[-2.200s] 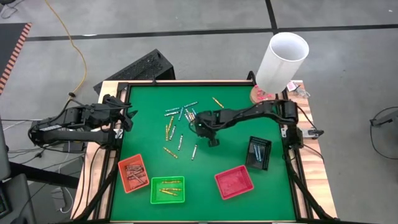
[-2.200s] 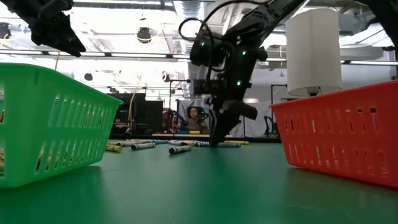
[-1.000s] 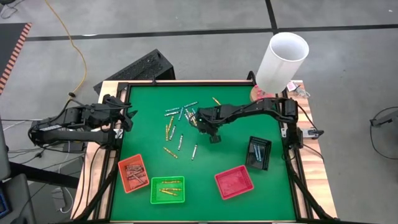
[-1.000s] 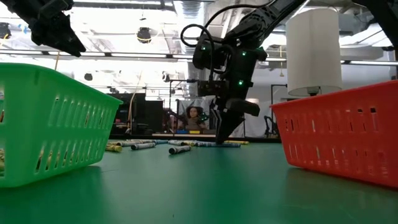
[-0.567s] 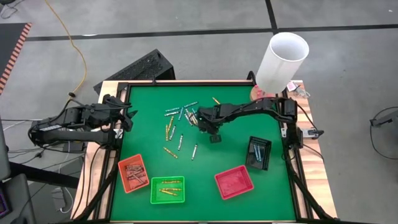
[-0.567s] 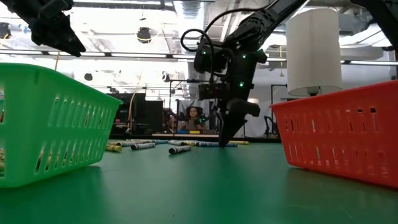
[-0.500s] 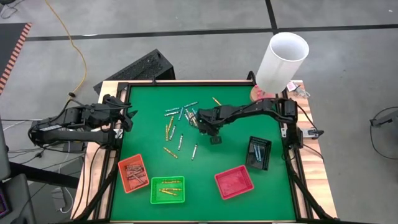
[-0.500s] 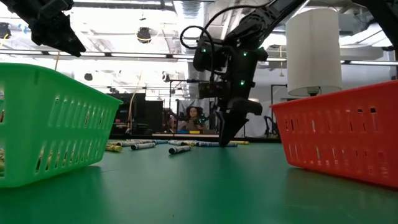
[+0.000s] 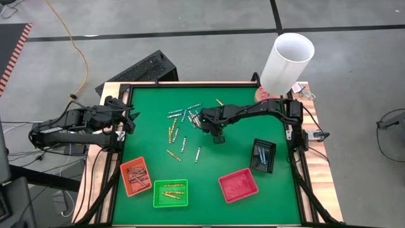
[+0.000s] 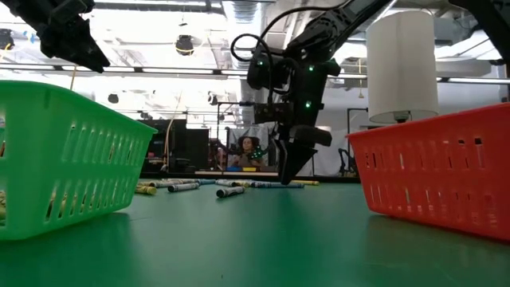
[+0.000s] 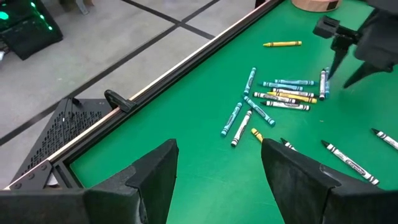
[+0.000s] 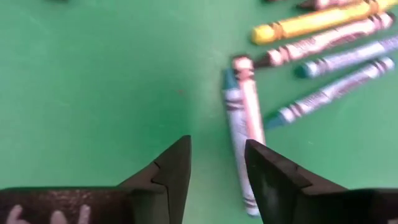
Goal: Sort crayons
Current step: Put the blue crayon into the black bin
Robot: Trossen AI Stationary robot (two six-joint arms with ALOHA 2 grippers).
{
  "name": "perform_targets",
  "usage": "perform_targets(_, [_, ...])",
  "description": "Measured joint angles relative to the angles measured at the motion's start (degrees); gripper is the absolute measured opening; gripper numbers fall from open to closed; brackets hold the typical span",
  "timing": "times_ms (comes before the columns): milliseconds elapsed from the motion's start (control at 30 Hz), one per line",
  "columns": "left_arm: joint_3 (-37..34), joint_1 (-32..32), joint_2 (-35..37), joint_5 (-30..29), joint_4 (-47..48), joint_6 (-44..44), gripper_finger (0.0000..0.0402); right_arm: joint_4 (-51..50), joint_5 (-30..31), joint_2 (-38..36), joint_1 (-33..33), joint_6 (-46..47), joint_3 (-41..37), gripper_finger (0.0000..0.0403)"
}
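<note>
Several crayons (image 9: 183,118) lie flat and loose on the green mat near the far middle, also seen in the left wrist view (image 11: 283,93). My right gripper (image 9: 204,124) points steeply down at the right end of this cluster, open, with a blue crayon between its fingers (image 12: 217,146). This blue and a reddish-brown crayon (image 12: 241,124) lie side by side at one finger, the blue one just inside it. In the low view its tips (image 10: 288,174) hang close above the mat. My left gripper (image 9: 131,116) waits open, raised over the table's left edge (image 11: 217,155).
Along the near side stand an orange tray (image 9: 136,176) with reddish-brown crayons, a green tray (image 9: 170,193) with yellow ones, and a red tray (image 9: 238,185). A black tray (image 9: 262,156) sits at the right. A white cylinder (image 9: 286,62) stands at the far right corner. Single crayons (image 9: 197,154) lie mid-mat.
My right gripper has edged toward the far edge, closer to the crayon cluster, still pointing down. The crayons lie as before.
</note>
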State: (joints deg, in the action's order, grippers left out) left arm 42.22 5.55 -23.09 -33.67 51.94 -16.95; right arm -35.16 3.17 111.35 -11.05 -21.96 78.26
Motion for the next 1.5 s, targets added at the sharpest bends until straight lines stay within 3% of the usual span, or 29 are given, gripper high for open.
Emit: perform_targets(1500, [0.0, 0.0, 0.0, -0.2, 0.0, 0.0, 0.0223, 1.4, -3.4, 0.5, -1.4, -0.1, 0.0, 0.0175])
